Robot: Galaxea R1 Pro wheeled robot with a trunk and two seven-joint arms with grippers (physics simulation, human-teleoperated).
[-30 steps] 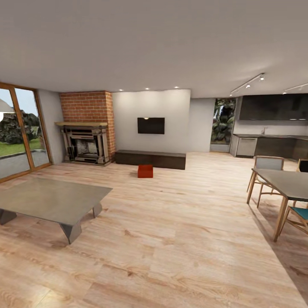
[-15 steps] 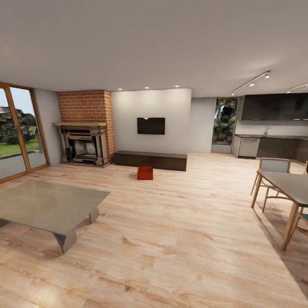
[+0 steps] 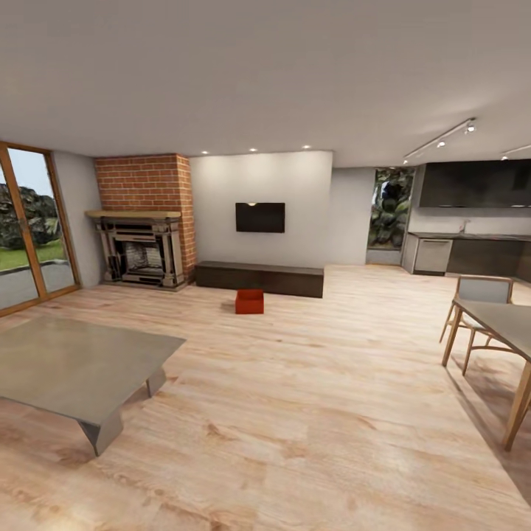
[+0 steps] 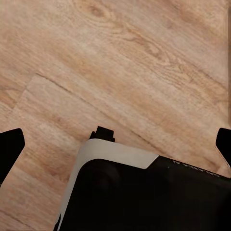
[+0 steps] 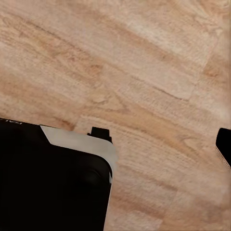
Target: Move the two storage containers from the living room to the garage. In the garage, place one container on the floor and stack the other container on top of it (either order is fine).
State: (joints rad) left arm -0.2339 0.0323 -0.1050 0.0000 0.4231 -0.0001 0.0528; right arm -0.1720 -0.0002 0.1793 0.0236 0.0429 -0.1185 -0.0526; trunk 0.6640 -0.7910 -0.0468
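I'm looking across the living room's light wood-plank floor (image 3: 310,413), which runs back to a white wall. A low grey coffee table (image 3: 74,365) sits near on my left, and a grey dining table with pale wooden legs (image 3: 498,324) at the right edge. Against the far wall stands a red brick fireplace (image 3: 144,217), with a long dark low bench (image 3: 259,278) beside it and a black wall TV (image 3: 259,217) above. One small orange-red open-top storage container (image 3: 249,301) rests on the planks just in front of the bench. Through the left wrist camera, the left gripper (image 4: 115,144) shows dark fingertips at opposite edges, spread wide, holding nothing. Of the right gripper, one fingertip (image 5: 224,146) appears; I cannot tell its spread.
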